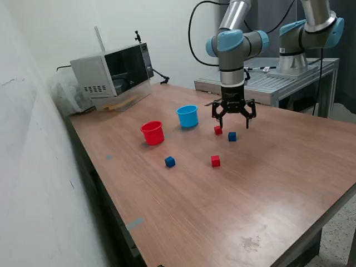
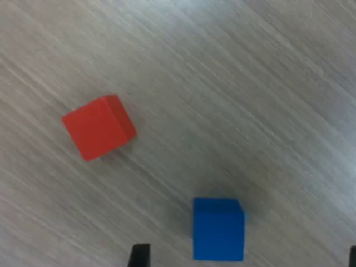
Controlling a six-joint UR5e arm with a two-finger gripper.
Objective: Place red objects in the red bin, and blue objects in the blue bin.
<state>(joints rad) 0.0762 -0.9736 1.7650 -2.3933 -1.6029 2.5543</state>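
My gripper [image 1: 234, 123] is open and empty, hovering just above the table over a red cube [image 1: 218, 130] and a dark blue cube [image 1: 232, 136]. In the wrist view, the red cube [image 2: 99, 127] and the blue cube [image 2: 218, 229] lie apart on the wood, and two dark fingertips show, one on either side of the blue cube. A second blue cube [image 1: 169, 161] and a second red cube [image 1: 215, 161] lie nearer the front. The red cup [image 1: 152, 133] and the light blue cup [image 1: 188, 116] stand upright towards the exterior view's left of the gripper.
A microwave [image 1: 114, 69] stands at the far corner on the exterior view's left. A second arm [image 1: 311, 33] stands on a metal bench [image 1: 278, 83] behind the wooden table [image 1: 267, 183]. A wall runs along the exterior view's left.
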